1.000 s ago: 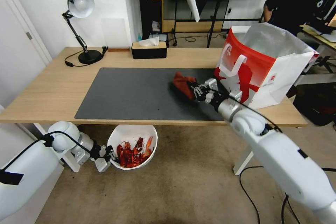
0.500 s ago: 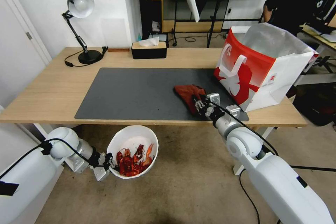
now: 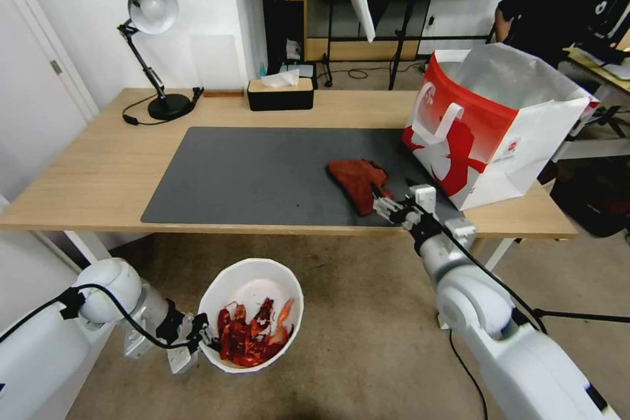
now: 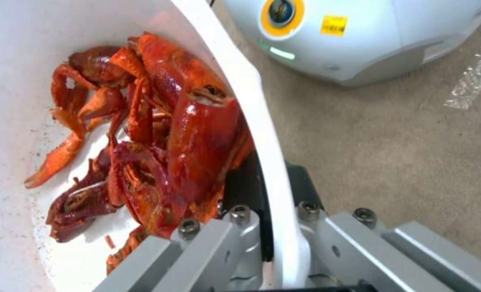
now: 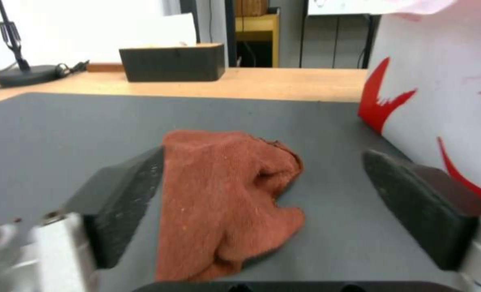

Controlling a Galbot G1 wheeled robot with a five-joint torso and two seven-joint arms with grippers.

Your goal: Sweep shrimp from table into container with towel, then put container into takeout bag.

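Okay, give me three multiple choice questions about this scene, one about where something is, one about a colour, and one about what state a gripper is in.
1. Where is the container of shrimp?
A. On the table
B. Below the table edge, held over the floor
C. Inside the takeout bag

2. What colour is the towel?
A. Rust-brown
B. Blue
C. White

3. What state is the right gripper in?
A. Shut on the towel
B. Shut on the bag handle
C. Open, with the towel lying loose on the mat

Answers:
1. B, the left gripper clamps the container's rim in front of the table, above the carpet; the takeout bag stands on the table.
2. A, it shows rust-brown in the head and right wrist views.
3. C, the right wrist view shows both pads spread apart, the towel lying flat between them.
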